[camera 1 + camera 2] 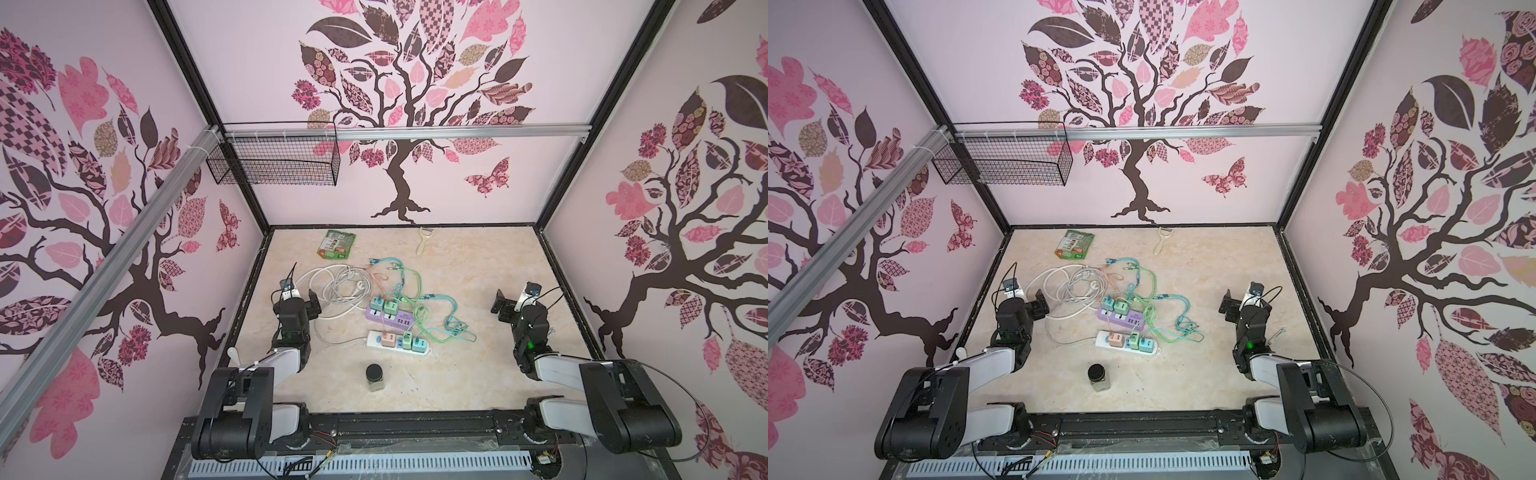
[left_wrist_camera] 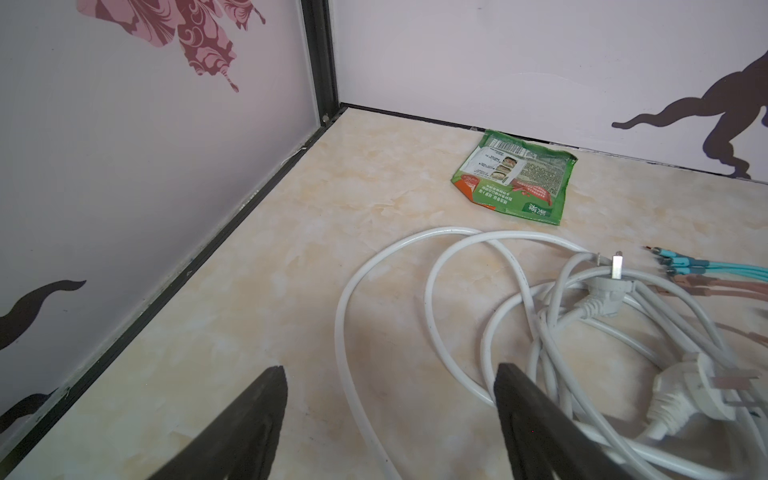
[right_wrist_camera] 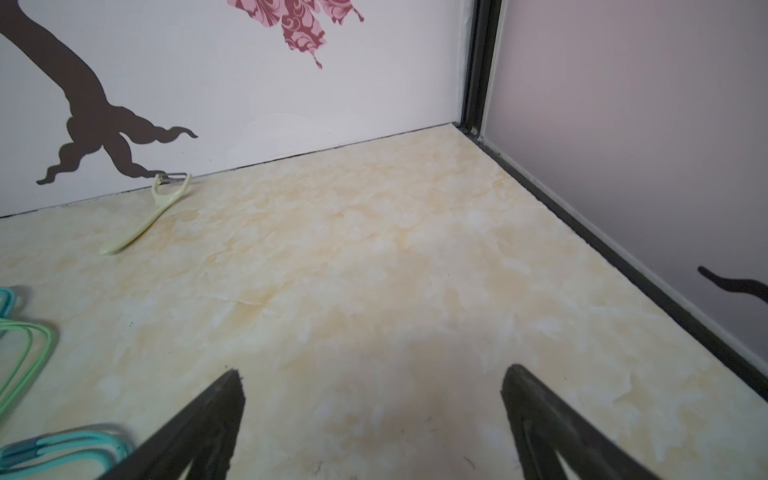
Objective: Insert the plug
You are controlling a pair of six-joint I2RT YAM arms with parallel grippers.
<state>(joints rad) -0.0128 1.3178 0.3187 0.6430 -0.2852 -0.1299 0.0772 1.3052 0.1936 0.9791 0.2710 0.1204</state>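
Two white plugs [image 2: 611, 291] [image 2: 690, 386] lie loose on a coil of white cord [image 1: 332, 286] left of centre; in a top view they show at one plug [image 1: 351, 272] and its neighbour [image 1: 363, 284]. A purple power strip [image 1: 388, 318] and a white power strip [image 1: 395, 340] lie mid-table, each carrying coloured charger blocks. My left gripper [image 2: 392, 370] [image 1: 309, 301] is open just left of the coil, with one loop of cord crossing the floor between its fingers, untouched. Far right, my right gripper [image 3: 372, 372] [image 1: 505, 307] stands open over bare table.
Tangled green and teal cables [image 1: 415, 291] spread from the strips toward the back and right; an orange one lies behind the strips, by the coil. A green packet [image 1: 340, 244] and a pale peeler [image 1: 424, 239] lie near the back wall. A black-lidded jar [image 1: 375, 376] stands near the front. A wire basket [image 1: 274, 160] hangs high on the back rail.
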